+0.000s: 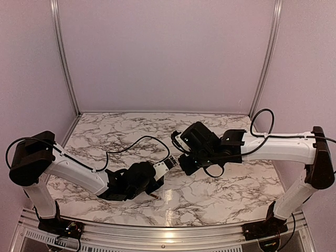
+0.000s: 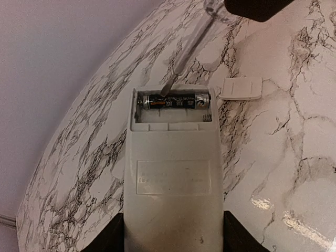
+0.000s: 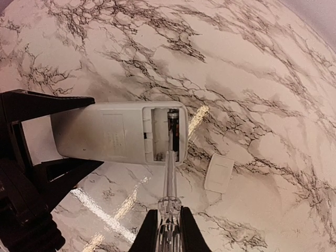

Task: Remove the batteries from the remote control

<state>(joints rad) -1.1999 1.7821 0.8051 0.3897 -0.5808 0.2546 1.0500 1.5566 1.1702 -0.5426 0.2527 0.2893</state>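
Observation:
My left gripper (image 2: pixel 172 239) is shut on the near end of the white remote control (image 2: pixel 173 173), which is held back-up above the marble table with its battery bay open. One dark battery (image 2: pixel 175 101) lies in the far slot. The slot beside it shows only a bare spring, and a small gold-brown battery lies on the table by my left gripper in the top view. My right gripper (image 3: pixel 169 231) is shut on a long clear rod (image 3: pixel 169 173), and the rod's tip rests on the battery (image 3: pixel 174 128) inside the remote (image 3: pixel 105 134). In the top view both grippers meet at the remote (image 1: pixel 164 167).
The small white battery cover (image 2: pixel 240 88) lies flat on the table just right of the bay, and it also shows in the right wrist view (image 3: pixel 219 173). Purple walls close the table at the back and sides. The left arm's cable (image 1: pixel 131 144) loops over the marble.

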